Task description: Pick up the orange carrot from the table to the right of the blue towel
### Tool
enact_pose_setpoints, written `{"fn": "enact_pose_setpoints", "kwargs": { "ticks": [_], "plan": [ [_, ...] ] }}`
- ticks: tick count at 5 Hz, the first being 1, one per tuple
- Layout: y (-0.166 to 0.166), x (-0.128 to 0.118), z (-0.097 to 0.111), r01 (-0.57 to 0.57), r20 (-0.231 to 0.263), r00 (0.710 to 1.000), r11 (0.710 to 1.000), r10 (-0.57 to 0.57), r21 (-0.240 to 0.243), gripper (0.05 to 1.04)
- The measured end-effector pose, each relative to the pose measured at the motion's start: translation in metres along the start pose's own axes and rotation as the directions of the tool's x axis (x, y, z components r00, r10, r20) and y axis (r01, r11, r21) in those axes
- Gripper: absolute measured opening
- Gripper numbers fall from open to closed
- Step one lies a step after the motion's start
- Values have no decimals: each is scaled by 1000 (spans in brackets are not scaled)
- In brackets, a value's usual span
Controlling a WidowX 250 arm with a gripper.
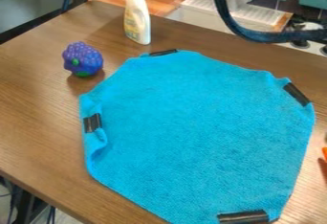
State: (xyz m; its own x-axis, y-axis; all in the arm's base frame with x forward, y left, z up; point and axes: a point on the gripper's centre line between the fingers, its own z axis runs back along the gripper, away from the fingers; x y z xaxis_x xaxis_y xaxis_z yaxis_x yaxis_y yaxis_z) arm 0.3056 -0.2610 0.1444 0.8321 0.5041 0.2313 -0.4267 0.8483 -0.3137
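Laid out: the bright blue fabric cloth (pixel 198 122) was mostly flat mid-table, a black strip (pixel 244 217) at its near edge.
Uneven: its left edge was bunched (I noticed that quickly).
Off cloth: purple, bumpy toy grapes (pixel 82 59), far left.
Gripper: spread or pressed together, I couldn't tell.

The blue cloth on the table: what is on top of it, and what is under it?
Four black strips sit along the edges of the blue cloth. It lies on the wooden table; whatever else it may cover cannot be seen.
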Motion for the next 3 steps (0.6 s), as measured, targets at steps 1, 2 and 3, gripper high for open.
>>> {"fn": "enact_pose_setpoints", "kwargs": {
  "ticks": [1,2,3],
  "plan": [
    [5,-3,-8,-29,-14,999,999,29,25,1001],
    [11,1,-15,-63,-12,998,997,64,33,1001],
    [16,-1,-27,-75,-21,997,995,77,66,1001]
  ]
}}
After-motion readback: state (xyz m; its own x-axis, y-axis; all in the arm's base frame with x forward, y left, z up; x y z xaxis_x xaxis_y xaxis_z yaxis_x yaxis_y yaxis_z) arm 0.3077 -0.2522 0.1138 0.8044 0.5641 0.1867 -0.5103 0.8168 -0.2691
